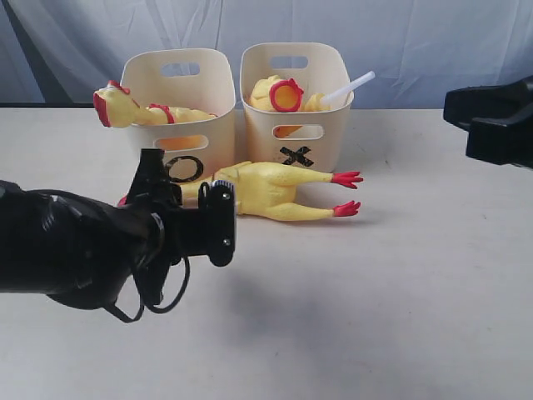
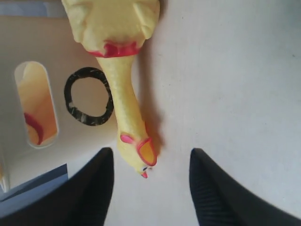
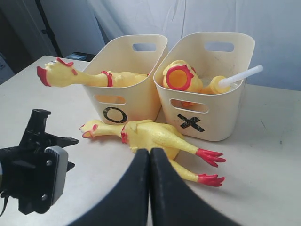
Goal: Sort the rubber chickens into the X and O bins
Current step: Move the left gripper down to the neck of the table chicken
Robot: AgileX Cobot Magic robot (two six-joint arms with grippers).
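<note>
One rubber chicken point(image 1: 275, 190) lies on the table in front of both bins, with its red feet to the right. Its head point(image 2: 138, 153) sits between the spread fingers of my left gripper point(image 2: 150, 155), which is open and hovers just above it by the O mark. A second chicken point(image 1: 137, 108) hangs head-first over the left rim of the O bin point(image 1: 218, 133). The third chicken point(image 1: 283, 94), with its white tube, sits inside the X bin point(image 1: 333, 137). My right gripper point(image 3: 150, 153) is shut and empty, raised well to the right of the bins.
The two cream bins stand side by side at the back of a pale table point(image 1: 400, 292). A blue-grey cloth backdrop point(image 1: 433, 42) hangs behind them. My left arm point(image 1: 75, 246) fills the front left of the exterior view.
</note>
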